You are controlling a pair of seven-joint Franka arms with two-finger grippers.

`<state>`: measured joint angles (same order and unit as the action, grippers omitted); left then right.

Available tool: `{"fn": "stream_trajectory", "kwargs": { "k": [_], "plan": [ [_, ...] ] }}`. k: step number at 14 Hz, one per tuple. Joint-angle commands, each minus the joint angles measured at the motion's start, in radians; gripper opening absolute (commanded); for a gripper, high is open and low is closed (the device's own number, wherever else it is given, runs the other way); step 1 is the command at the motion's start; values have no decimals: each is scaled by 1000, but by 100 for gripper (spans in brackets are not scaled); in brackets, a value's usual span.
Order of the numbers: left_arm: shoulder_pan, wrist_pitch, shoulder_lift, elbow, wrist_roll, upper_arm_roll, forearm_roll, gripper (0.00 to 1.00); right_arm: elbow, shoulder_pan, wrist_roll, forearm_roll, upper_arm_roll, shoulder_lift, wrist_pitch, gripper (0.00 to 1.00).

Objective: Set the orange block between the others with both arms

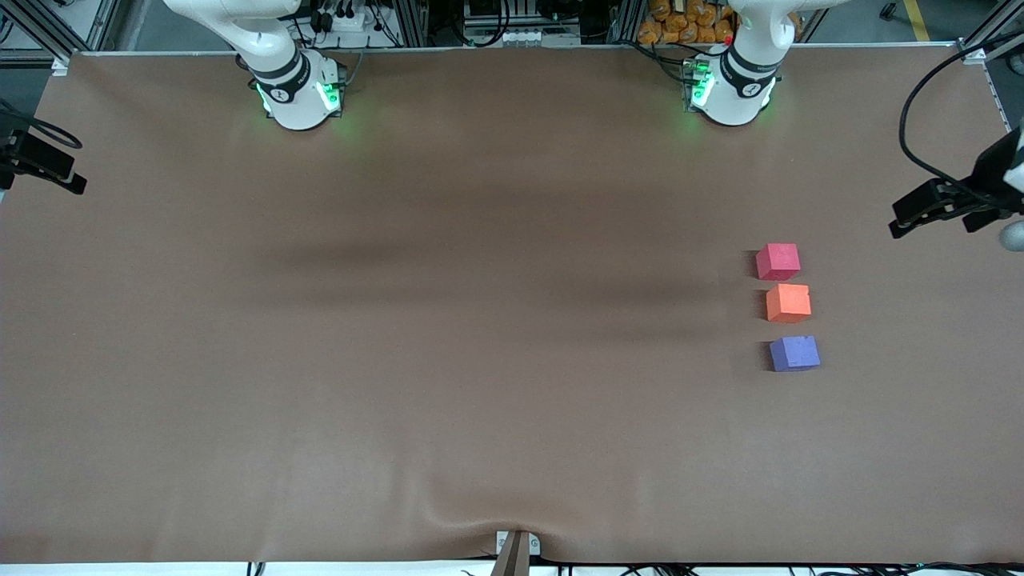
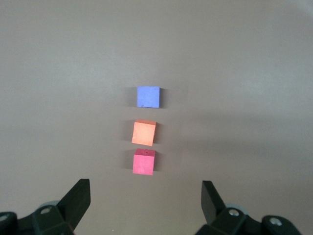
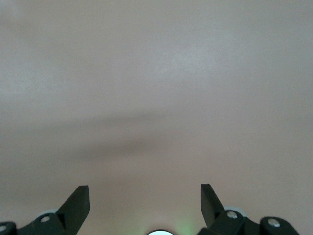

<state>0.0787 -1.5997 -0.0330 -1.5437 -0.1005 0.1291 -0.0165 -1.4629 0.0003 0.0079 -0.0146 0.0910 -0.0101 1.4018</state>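
Three foam cubes stand in a short row on the brown table (image 1: pixel 448 320), toward the left arm's end. The orange block (image 1: pixel 788 303) (image 2: pixel 144 132) sits between the others: the pinkish-red cube (image 1: pixel 778 262) (image 2: pixel 144 162) is farther from the front camera, the blue-purple cube (image 1: pixel 794 353) (image 2: pixel 148 96) nearer. Small gaps separate them. My left gripper (image 2: pixel 145 196) hangs high over the table beside the pinkish-red cube, open and empty. Over bare table, my right gripper (image 3: pixel 145 196) is open and empty. Both grippers show in the front view.
The right arm's base (image 1: pixel 300 96) and the left arm's base (image 1: pixel 732 92) glow green along the table's back edge. My black grippers stick in at both ends (image 1: pixel 952 204) (image 1: pixel 44 164). A small bracket (image 1: pixel 516 548) sits at the front edge.
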Motion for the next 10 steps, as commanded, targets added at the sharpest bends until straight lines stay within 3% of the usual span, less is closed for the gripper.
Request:
{"fn": "stream_trajectory", "kwargs": {
  "k": [1, 10],
  "plan": [
    [-85, 4, 13, -18, 2, -38, 9, 100, -1, 4, 3, 4, -1, -8, 0, 100],
    [-108, 21, 88, -82, 18, -103, 10, 100, -1, 4, 3, 4, -1, -8, 0, 100]
  ]
}}
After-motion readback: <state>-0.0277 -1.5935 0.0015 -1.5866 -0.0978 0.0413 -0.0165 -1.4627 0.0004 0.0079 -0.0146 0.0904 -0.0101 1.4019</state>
